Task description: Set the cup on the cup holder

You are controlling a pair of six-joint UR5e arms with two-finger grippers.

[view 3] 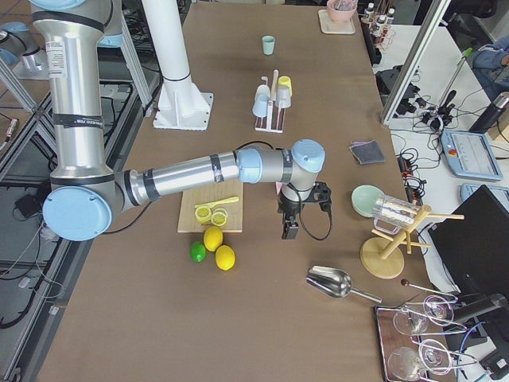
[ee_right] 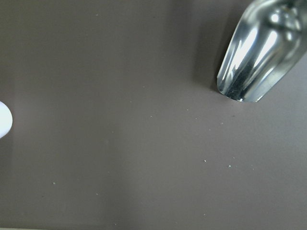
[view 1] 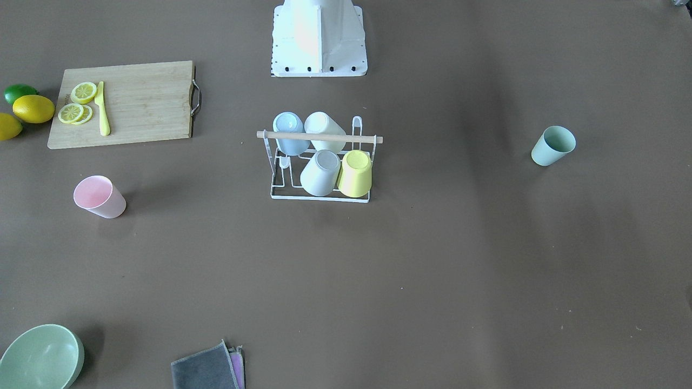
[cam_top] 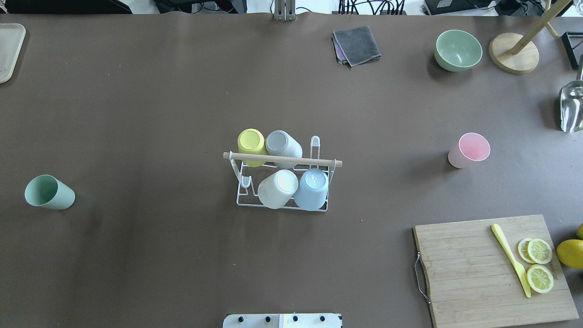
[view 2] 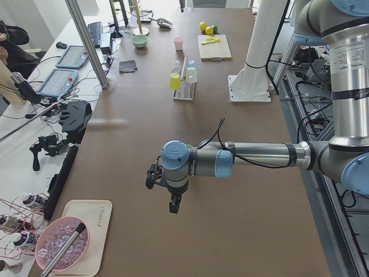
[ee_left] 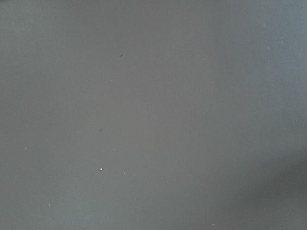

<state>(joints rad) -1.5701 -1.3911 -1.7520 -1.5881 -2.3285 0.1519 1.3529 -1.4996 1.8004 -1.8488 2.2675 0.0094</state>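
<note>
While looking down from overhead, finding the cup holder (cam_top: 282,159) standing at the middle of the bench (cam_top: 182,264), carrying four upturned cups: a yellow cup (cam_top: 251,141) and a grey cup (cam_top: 282,143) in the far row, a white cup (cam_top: 278,187) and a blue cup (cam_top: 312,187) in the near row. Noting two prongs (cam_top: 314,137) standing bare, one toward the holder's 8 o'clock, one toward its 1 o'clock. Spotting a green cup (cam_top: 49,192) sitting mouth-up on the bench at 9 o'clock from the holder, well apart from it, and a pink cup (cam_top: 469,150), also mouth-up, at 3 o'clock, somewhat nearer. Picking out a cutting board (cam_top: 469,273) with lemon slices (cam_top: 539,251) and a yellow knife (cam_top: 511,260) at 4 o'clock, a green bowl (cam_top: 457,50) at 2 o'clock, and a grey cloth (cam_top: 357,43) at 1 o'clock. Seeing the left end effector (view 2: 172,202) only from the side camera, hanging fingers-down over bare bench, well apart from the holder; being unable to tell whether clenched or released. Seeing the right end effector (view 3: 288,227) likewise only from the side, hanging between the cutting board and the green bowl, again being unable to tell its grip. Catching a metal scoop (ee_right: 259,52) lying on the bench at 1 o'clock in the right wrist view.
</note>
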